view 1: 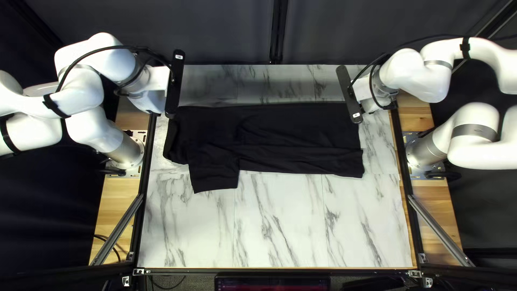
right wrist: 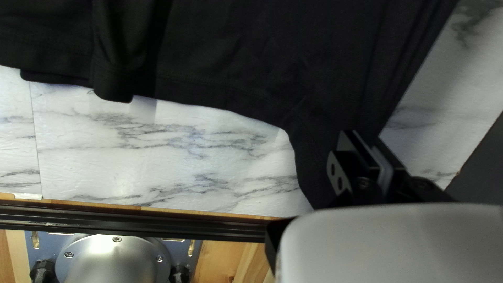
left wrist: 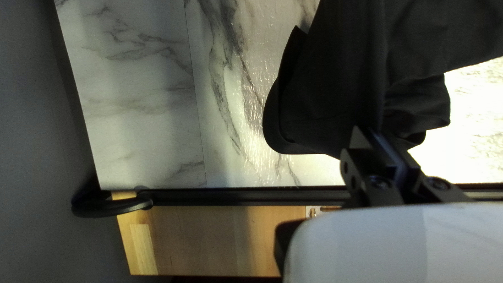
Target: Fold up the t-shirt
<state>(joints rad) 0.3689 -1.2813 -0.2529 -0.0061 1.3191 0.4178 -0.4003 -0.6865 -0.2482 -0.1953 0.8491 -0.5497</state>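
A black t-shirt [view 1: 301, 126] lies lengthwise across the far half of the table, folded into a long strip, with a sleeve sticking out toward the near side. At its left end is my left gripper [view 1: 156, 99], at its far right corner my right gripper [view 1: 371, 94]; both sets of fingers are hidden from above. The left wrist view shows the left gripper [left wrist: 371, 137] shut on the edge of the t-shirt [left wrist: 335, 89]. In the right wrist view, cloth of the t-shirt [right wrist: 251, 57] gathers into the right gripper [right wrist: 364, 141], which is shut on its corner.
Bare marble-patterned tabletop [view 1: 280, 226] spans the near half, and a strip shows along the far edge. Dark frame rails [view 1: 141, 215] run down both sides. Wooden side boards [view 1: 116, 207] carry the arm bases beyond them.
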